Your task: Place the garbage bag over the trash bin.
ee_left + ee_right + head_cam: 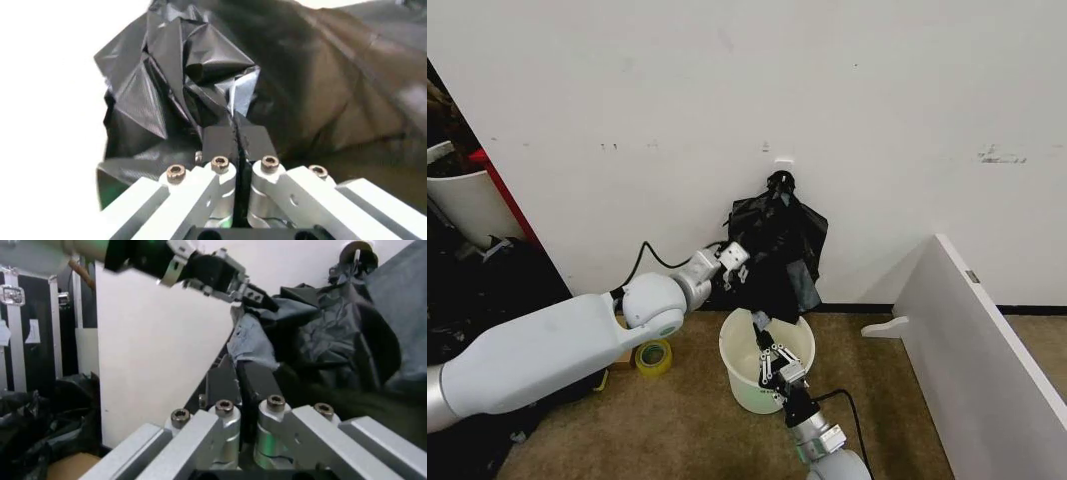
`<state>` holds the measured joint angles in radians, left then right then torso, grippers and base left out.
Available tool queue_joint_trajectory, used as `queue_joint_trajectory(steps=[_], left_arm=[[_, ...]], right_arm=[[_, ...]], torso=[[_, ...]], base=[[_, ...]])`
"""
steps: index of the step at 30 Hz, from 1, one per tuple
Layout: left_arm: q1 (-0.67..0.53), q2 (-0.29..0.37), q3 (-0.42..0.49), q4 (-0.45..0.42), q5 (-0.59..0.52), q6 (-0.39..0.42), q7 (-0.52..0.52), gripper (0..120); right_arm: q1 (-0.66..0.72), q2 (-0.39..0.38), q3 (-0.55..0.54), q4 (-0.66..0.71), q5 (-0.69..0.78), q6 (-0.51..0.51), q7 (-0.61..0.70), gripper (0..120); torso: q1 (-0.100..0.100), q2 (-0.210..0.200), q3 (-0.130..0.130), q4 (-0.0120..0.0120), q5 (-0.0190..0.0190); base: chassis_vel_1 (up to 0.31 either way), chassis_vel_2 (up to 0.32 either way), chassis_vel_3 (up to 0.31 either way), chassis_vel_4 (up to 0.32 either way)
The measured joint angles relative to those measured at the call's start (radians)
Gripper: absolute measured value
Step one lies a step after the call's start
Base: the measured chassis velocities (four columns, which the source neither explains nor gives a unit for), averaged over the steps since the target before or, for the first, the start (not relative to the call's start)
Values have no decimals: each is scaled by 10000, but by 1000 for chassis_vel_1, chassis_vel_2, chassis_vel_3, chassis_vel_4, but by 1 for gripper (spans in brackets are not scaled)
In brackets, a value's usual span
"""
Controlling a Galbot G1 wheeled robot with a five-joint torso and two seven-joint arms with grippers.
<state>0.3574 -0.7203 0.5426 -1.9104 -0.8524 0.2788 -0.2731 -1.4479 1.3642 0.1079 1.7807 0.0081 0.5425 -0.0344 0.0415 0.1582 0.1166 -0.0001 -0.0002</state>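
Both hands pinch the crinkled glossy black plastic garbage bag point(772, 275); left hand point(745, 272) and right hand point(759, 322) clamp it above the round white plastic trash bin point(742, 385).

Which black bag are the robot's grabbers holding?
The loose, crinkly garbage bag above the trash bin. Left end effector and right end effector pinch it; it hangs against the wall.

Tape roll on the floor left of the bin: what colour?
Yellow-green; the tape roll beside the bin shows best in the head view.
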Motion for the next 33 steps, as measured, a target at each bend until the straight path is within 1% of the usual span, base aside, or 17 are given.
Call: queue_joint_trajectory(steps=[2,6,8,9,11,12,14,16,18,19,22,25,26,27,28,29,33], left_arm=[[1008,0,-648,-156,-74,-712,-120,0],[1835,-22,-1182,-259,29,-1290,-114,0],[2466,-167,-1651,-298,156,-1736,-84,0],[2750,-270,-1910,-298,207,-1912,-82,0],[2937,-348,-2105,-291,236,-2032,-83,0],[3243,-473,-2493,-256,303,-2192,-109,0],[3334,-507,-2608,-244,323,-2237,-117,0],[3731,-641,-3161,-218,404,-2389,-121,0],[3904,-679,-3398,-185,451,-2435,-122,0],[3981,-685,-3453,-153,492,-2468,-122,0],[4068,-690,-3476,-131,565,-2515,-122,0],[4192,-725,-3511,-127,657,-2545,-115,0],[4243,-757,-3523,-120,690,-2546,-114,0],[4259,-766,-3525,-114,704,-2548,-114,0],[4286,-792,-3525,-94,740,-2559,-114,0],[4286,-792,-3525,-94,740,-2559,-114,0],[4263,-817,-3476,-66,759,-2564,-113,0]], right_arm=[[-75,-23,-41,140,35,-96,17,0],[-183,-45,-78,334,104,-178,21,0],[-308,-88,-86,540,152,-217,19,1],[-396,-132,-80,689,195,-238,17,7],[-479,-178,-75,812,241,-252,17,10],[-644,-268,-55,1087,302,-309,29,18],[-699,-291,-46,1184,313,-345,61,20],[-960,-369,92,1640,330,-523,401,30],[-1055,-368,303,1922,342,-548,657,38],[-1082,-376,418,2087,397,-614,758,45],[-1080,-401,570,2326,512,-797,908,51],[-950,-436,770,2570,796,-1161,1113,62],[-854,-462,824,2600,916,-1301,1175,68],[-816,-467,836,2607,957,-1364,1198,69],[-692,-489,821,2610,1049,-1584,1243,77],[-692,-489,821,2610,1049,-1584,1243,77],[-519,-573,586,2554,1199,-2118,1191,93]], torso=[[0,0,0,0,-1],[0,0,-1,0,3],[0,0,-1,0,2],[0,0,-1,-1,2],[0,0,-1,-2,1],[0,0,-1,-3,2],[0,0,-1,-3,3],[0,0,-1,-2,1],[-1,0,-1,-2,5],[0,0,-1,-2,3],[0,0,0,-2,2],[0,0,-1,-2,3],[0,0,0,-1,1],[0,0,0,-1,1],[0,0,0,-1,2],[0,0,0,-1,2],[0,0,0,-1,1]], base=[[0,0,0,0],[0,0,0,0],[0,0,0,0],[0,0,0,0],[0,0,0,0],[0,0,0,0],[0,0,0,0],[0,0,0,0],[0,0,0,0],[0,0,0,0],[0,0,0,0],[0,0,0,0],[0,0,0,0],[0,0,0,0],[0,0,0,0],[0,0,0,0],[0,0,0,0]])
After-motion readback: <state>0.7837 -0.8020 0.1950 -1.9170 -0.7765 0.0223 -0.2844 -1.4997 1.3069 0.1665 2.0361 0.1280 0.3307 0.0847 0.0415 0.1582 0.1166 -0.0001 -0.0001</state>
